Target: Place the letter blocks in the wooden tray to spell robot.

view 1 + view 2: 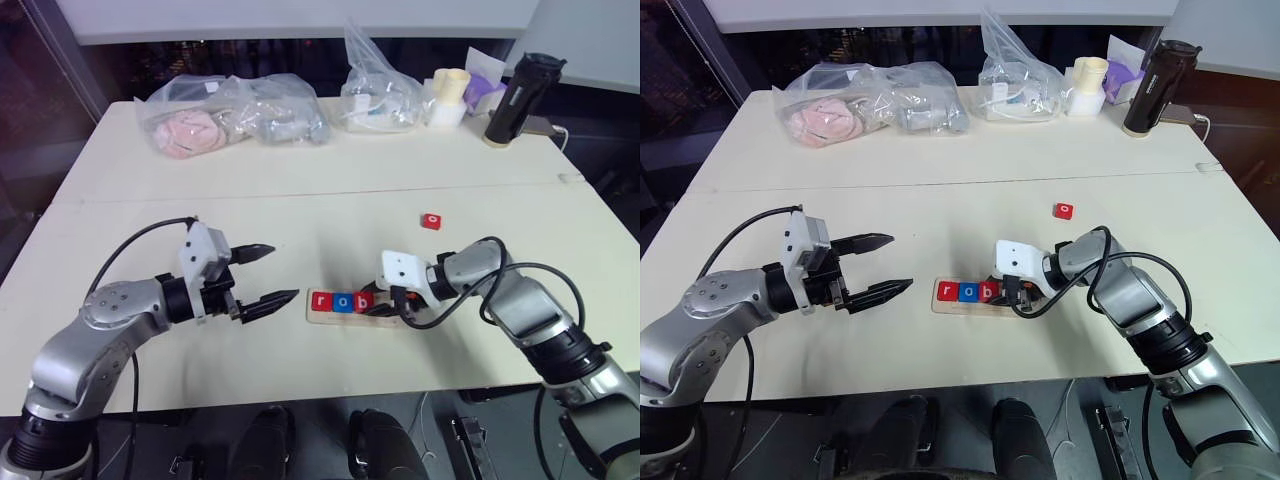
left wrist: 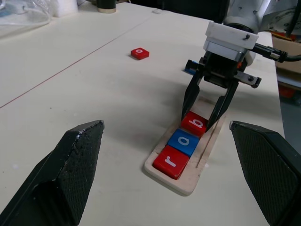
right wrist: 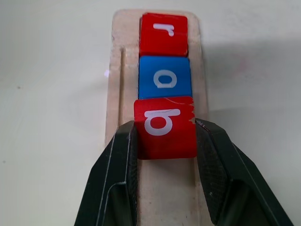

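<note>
R gripper (image 3: 164,136) is clamped on the red "b" block (image 3: 164,126), one black finger on each side face, block sitting in the 3rd place of the wooden tray (image 2: 207,150). It touches the blue "o" block (image 3: 164,80) ahead of it, and the red "r" block (image 3: 163,34) sits at the tray's far end from the claw. The b looks a bit skewed vs. the o, edge slightly overlapping, so prob. not fully seated in the slot yet.

Key relation: tray's long axis runs straight away from the R claw, along its pointing direction; the empty 4th and 5th places lie under/behind the fingers, on the R arm's side. So letting go and backing out along the tray should clear w/o knocking the row.

Next piece: a loose red "o" block (image 1: 431,220) lies on the table (image 1: 300,190) beyond the tray, on the robot's right, clearly nearer the R arm. A blue block (image 2: 190,68) sits partly hidden behind the R gripper, letter not readable.

L gripper (image 1: 262,275) hangs wide open, empty, left of the tray, pointing toward it.

Readable writing: white lowercase "r", "o", "b" in the tray, "o" on the loose tile. No brands legible.
</note>
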